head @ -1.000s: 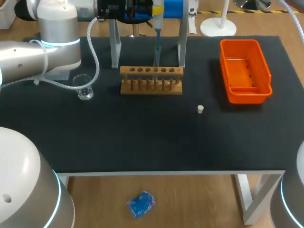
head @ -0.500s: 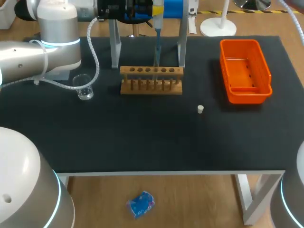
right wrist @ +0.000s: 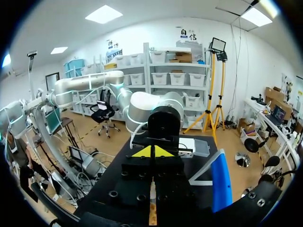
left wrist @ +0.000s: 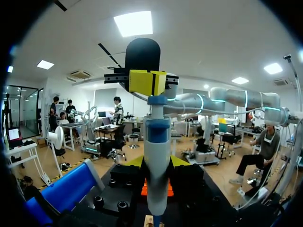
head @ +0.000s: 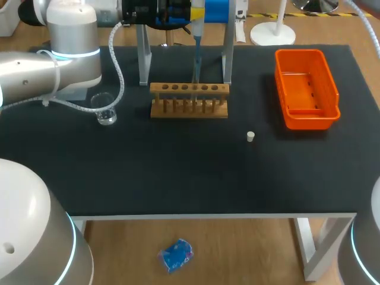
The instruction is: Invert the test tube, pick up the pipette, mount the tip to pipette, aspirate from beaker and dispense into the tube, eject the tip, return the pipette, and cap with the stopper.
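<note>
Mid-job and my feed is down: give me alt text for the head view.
The left gripper holds a pipette upright above the wooden tube rack on the black table. A beaker stands left of the rack; a white stopper and an orange tray lie to its right.

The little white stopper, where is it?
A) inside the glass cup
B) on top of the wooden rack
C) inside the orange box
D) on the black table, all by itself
D: the stopper sits on a bare patch of the black table, between the wooden rack and the orange box, touching neither.
</note>
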You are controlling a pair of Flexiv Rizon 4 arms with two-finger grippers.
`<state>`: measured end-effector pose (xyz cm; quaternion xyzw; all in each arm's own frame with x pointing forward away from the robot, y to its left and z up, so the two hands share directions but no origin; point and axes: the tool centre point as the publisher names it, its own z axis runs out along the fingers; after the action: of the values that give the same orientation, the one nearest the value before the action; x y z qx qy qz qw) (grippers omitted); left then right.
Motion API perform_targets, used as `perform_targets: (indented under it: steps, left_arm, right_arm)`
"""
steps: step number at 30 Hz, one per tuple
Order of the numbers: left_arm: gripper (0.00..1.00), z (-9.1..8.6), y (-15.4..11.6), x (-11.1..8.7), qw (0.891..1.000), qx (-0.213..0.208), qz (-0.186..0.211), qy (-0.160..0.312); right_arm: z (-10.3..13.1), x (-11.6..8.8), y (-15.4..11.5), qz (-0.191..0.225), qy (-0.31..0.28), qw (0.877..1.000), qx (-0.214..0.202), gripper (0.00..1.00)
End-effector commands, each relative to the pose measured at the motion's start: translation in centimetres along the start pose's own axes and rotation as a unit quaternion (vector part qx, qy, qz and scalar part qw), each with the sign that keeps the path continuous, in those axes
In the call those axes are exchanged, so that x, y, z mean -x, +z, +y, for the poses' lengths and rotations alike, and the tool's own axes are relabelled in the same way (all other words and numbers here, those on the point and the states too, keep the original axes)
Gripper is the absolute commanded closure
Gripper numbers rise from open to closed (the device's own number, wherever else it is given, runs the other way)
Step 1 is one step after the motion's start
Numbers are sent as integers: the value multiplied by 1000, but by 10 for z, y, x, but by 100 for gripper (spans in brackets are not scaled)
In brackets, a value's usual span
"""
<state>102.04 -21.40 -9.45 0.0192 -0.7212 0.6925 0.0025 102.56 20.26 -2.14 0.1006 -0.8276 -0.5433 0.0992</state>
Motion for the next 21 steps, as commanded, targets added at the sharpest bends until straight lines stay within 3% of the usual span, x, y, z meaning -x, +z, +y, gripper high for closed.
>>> perform_targets:
  steps: [1, 21]
  left_arm:
    - [100, -3, 0, 0, 1000, -2, -1, 1]
    - [100, -3, 0, 0, 1000, -2, -1, 1]
  right_arm:
    - [-5, 1, 2, 3, 1, 1000, 0, 100]
    - [-14, -2, 5, 6, 10, 1000, 4, 100]
